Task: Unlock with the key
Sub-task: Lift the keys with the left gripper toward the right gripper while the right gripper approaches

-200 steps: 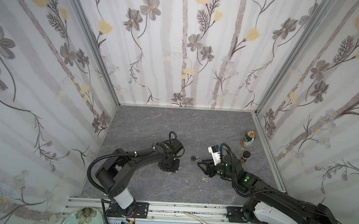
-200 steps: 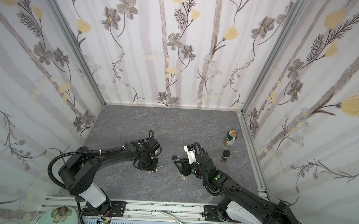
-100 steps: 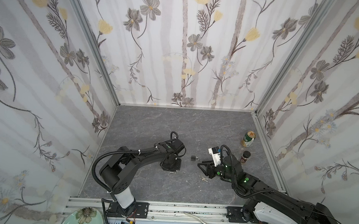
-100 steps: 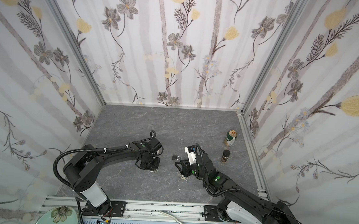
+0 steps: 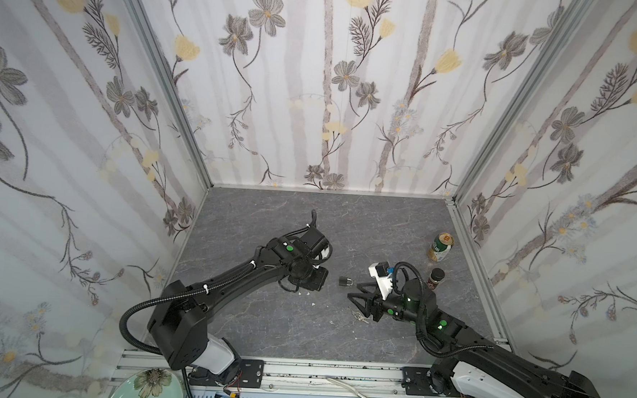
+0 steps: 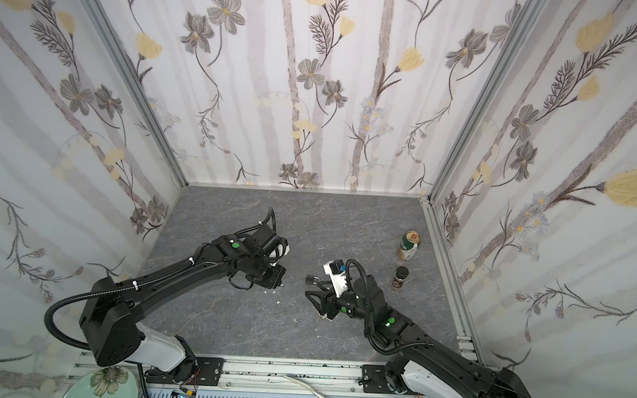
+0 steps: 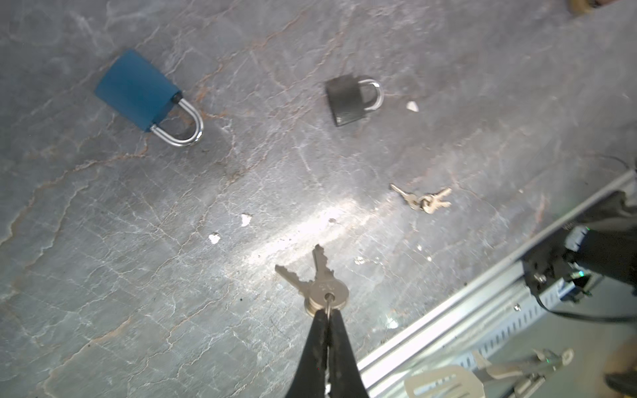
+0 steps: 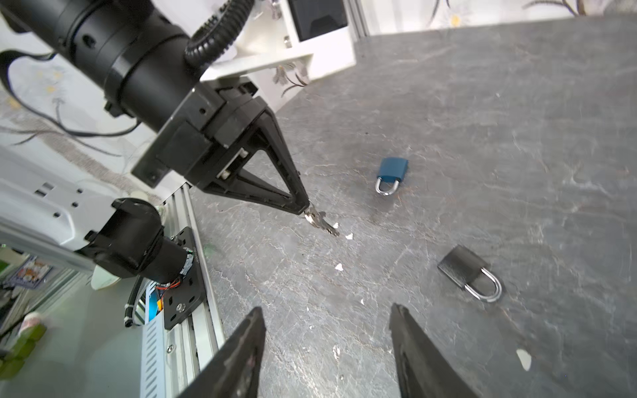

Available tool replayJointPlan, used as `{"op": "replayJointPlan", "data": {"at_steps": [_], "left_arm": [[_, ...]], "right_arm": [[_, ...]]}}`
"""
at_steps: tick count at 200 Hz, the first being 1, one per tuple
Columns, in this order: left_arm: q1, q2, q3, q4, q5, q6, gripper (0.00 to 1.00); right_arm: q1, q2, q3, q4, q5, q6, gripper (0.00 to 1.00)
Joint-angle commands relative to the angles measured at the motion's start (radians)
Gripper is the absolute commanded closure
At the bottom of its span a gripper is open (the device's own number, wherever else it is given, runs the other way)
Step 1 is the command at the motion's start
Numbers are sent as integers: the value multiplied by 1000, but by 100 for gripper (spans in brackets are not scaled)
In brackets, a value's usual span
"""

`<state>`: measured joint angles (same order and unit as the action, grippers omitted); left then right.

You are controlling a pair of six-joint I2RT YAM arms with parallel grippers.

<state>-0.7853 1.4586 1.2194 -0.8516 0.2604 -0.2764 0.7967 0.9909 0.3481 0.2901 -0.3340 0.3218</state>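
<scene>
Left wrist, left gripper (image 7: pixel 327 312) pinching keys (image 7: pixel 325 289), blades pointing outward, right gripper (image 8: pixel 326 308) spread empty

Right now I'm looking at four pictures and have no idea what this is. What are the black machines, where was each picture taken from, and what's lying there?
These are two black robot arms, the left arm and the right arm. They are mounted at the front edge of a grey table inside flowered walls.

Two pictures look down from overhead and are nearly identical. The other two come from a camera on each arm's wrist.

Each arm ends in a two-fingered pincer. The left pincer is shut on a pair of keys. The right pincer is open and empty.

On the table lie a blue padlock, a black padlock and a smaller bunch of keys. A can and a small jar stand near the right wall.
</scene>
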Motion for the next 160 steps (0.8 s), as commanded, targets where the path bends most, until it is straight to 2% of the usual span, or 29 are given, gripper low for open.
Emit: {"op": "replayJointPlan", "data": {"at_steps": [1, 75, 85, 160], "left_arm": [[-25, -28, 50, -107, 77, 118, 100], [-110, -58, 152, -167, 135, 186, 100], [-115, -57, 164, -172, 141, 187, 100], [-137, -59, 186, -180, 141, 198, 100]], "right_arm": [[5, -31, 1, 102, -78, -142, 38], [25, 76, 139, -35, -158, -267, 34], [60, 93, 154, -43, -173, -271, 35], [99, 201, 265, -120, -270, -314, 41]]}}
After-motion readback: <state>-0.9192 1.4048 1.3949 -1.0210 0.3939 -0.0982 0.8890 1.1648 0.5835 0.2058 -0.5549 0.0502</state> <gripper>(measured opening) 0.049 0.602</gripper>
